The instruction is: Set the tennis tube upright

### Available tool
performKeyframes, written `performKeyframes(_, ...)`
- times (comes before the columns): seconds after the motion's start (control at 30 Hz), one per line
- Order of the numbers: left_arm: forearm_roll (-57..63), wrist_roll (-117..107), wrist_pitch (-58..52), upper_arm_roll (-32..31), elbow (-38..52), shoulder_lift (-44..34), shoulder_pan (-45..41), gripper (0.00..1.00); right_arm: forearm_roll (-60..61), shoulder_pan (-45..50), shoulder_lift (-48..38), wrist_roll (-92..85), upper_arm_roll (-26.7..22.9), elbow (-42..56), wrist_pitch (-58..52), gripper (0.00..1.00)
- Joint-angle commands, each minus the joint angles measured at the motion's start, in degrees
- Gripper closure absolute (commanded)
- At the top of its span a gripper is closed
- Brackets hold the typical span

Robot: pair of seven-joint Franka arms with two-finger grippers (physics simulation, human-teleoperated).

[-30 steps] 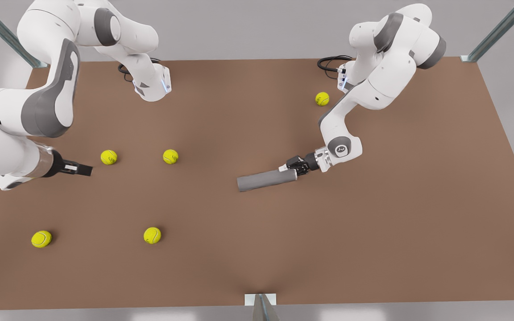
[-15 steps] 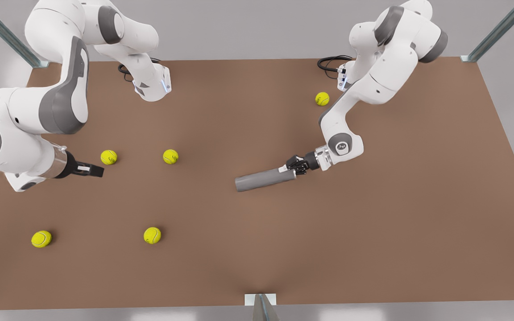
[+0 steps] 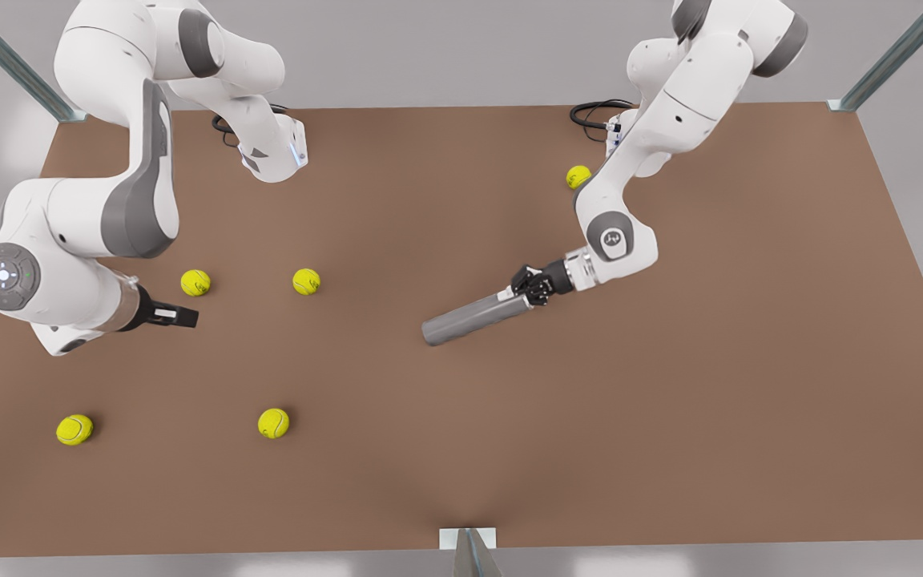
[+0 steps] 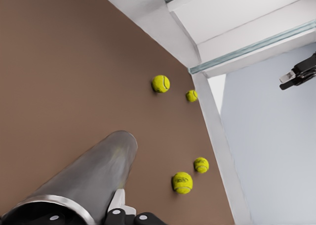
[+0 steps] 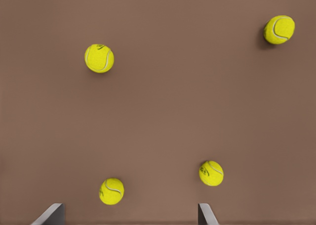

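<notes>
The tennis tube (image 3: pixel 473 317) is a grey cylinder lying slanted near the table's middle. Its far end touches the brown table (image 3: pixel 670 401); its near end is raised. My left gripper (image 3: pixel 527 290) is shut on that raised end. In the left wrist view the tennis tube (image 4: pixel 94 178) runs away from the camera, its silvery rim (image 4: pixel 59 201) held beside one of my fingers (image 4: pixel 117 202). My right gripper (image 3: pixel 177 316) hovers at the front view's left, open, its fingertips (image 5: pixel 52 212) wide apart over bare table.
Yellow-green tennis balls lie scattered: two (image 3: pixel 195 282) (image 3: pixel 306 281) near the right gripper, two (image 3: pixel 74 429) (image 3: pixel 273 423) nearer the front edge, one (image 3: pixel 578 177) behind the left arm. Both arm bases stand at the back edge.
The left gripper has risen and lifted its end of the tube, which now slants more steeply. The right arm has swung a little toward the table's middle.
</notes>
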Motion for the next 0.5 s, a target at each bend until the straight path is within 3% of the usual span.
performKeyframes(0.0,0.03,-7.2,4.18,-0.01,0.02,-1.4,-0.04,0.79,0.12,0.03,-0.06,0.58,-0.03,-0.04,0.7,0.0)
performKeyframes(0.07,0.03,-10.54,10.42,-0.1,0.11,-2.98,-1.98,0.79,0.03,0.03,-0.06,0.58,-0.03,0.05,0.7,0.0)
performKeyframes(0.3,0.99,-11.07,11.91,0.69,0.45,-3.69,-1.71,0.79,-0.23,0.3,-0.67,0.67,-0.03,0.05,0.53,0.0)
performKeyframes(0.47,27.8,-22.31,11.82,4.65,0.28,-3.51,-1.54,0.79,-0.32,0.03,-0.94,0.58,-0.03,0.05,0.35,0.0)
